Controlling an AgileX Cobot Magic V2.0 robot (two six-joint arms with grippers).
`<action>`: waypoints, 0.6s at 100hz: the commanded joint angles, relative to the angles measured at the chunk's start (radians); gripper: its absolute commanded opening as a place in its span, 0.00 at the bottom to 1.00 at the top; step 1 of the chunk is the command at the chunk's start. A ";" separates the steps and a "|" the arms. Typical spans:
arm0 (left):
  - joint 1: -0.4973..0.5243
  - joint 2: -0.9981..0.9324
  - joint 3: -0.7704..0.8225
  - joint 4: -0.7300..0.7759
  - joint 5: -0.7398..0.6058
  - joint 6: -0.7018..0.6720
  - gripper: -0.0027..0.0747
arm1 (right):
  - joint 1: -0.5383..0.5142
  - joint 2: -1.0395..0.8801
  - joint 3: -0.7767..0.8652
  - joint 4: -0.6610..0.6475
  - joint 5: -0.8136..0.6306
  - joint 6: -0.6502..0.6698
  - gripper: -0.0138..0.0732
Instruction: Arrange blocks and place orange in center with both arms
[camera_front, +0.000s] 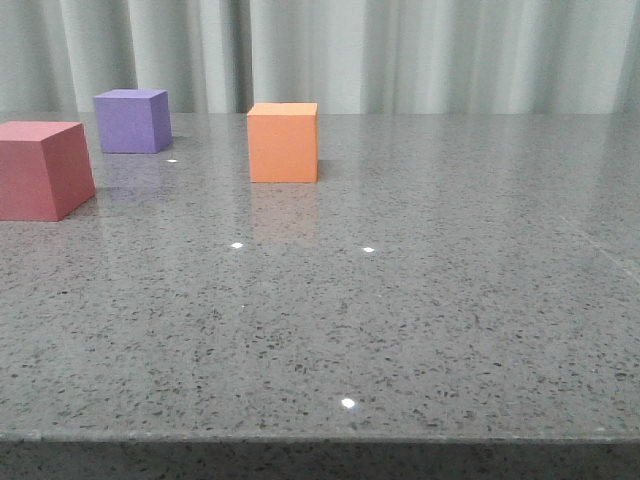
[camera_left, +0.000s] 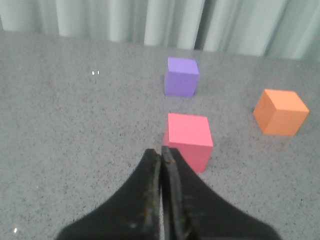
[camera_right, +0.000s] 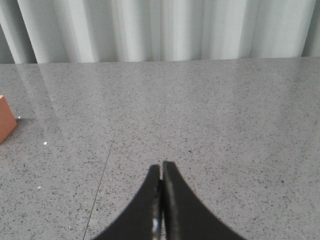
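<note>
Nothing grabbed yet, looks like start. Left gripper (camera_left: 161, 155) and right gripper (camera_right: 161, 167) both pinched together, empty. Orange cube (camera_front: 283, 142) parked right of purple cube (camera_front: 132, 120) and pinkish-red cube (camera_front: 42, 168). Opening needed first, probably.

A staged lab-like test setup: a bare grey speckled stone worktop (camera_front: 420, 300) backed by a plain pale pleated curtain (camera_front: 420, 55) along the far side, with no household or shop furnishings visible.
</note>
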 joint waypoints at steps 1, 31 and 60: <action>0.005 0.100 -0.095 -0.003 0.017 0.001 0.01 | -0.008 0.004 -0.026 -0.011 -0.071 -0.004 0.08; 0.005 0.269 -0.173 -0.003 0.068 0.001 0.01 | -0.008 0.004 -0.026 -0.011 -0.071 -0.004 0.08; 0.005 0.303 -0.173 -0.003 0.122 0.001 0.13 | -0.008 0.004 -0.026 -0.011 -0.071 -0.004 0.08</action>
